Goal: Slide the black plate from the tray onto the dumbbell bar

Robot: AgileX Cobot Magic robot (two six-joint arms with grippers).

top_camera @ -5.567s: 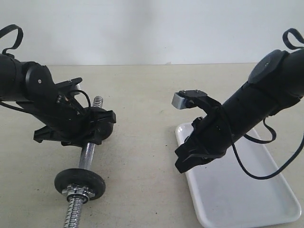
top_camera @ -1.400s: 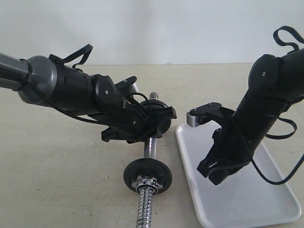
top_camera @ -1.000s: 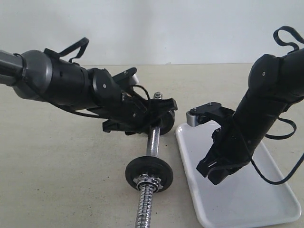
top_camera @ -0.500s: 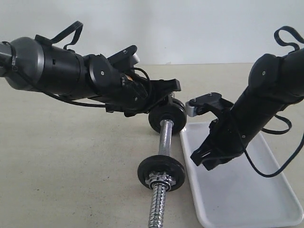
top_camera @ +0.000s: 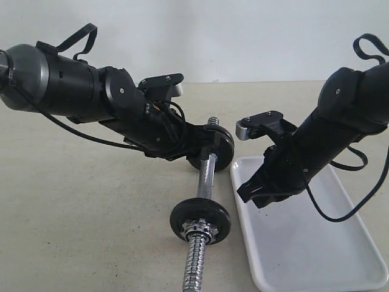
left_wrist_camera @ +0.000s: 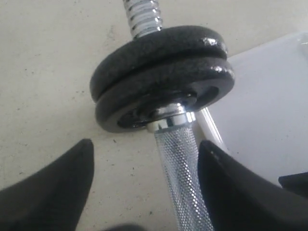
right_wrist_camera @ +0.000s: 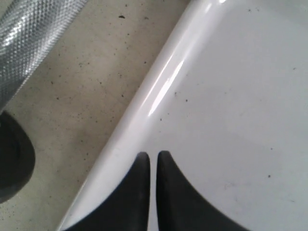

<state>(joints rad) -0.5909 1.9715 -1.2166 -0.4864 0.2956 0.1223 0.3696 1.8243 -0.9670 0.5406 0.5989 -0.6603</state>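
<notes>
The dumbbell bar [top_camera: 206, 176] lies on the table beside the white tray [top_camera: 316, 255]. Its far end carries two black plates [left_wrist_camera: 161, 72] stacked together, seen mostly by their round face in the exterior view. Another black disc [top_camera: 199, 220] with a chrome collar nut sits near the bar's front end. My left gripper [top_camera: 203, 155] is open; in the left wrist view the left gripper [left_wrist_camera: 147, 144] straddles the knurled bar [left_wrist_camera: 180, 178] just behind the plates, not pinching it. My right gripper [right_wrist_camera: 153, 155] is shut on nothing, just over the tray's [right_wrist_camera: 231, 96] inner floor by its rim.
No plate shows on the tray's visible floor. The tray's long rim [left_wrist_camera: 211, 130] runs close beside the bar. The right arm [top_camera: 316, 146] leans over the tray's far end. Bare beige table [top_camera: 73, 225] spreads to the left and front.
The left arm has swung the bar rightward until it lies next to the tray, and has risen slightly. The right gripper has sunk slightly toward the tray's far corner.
</notes>
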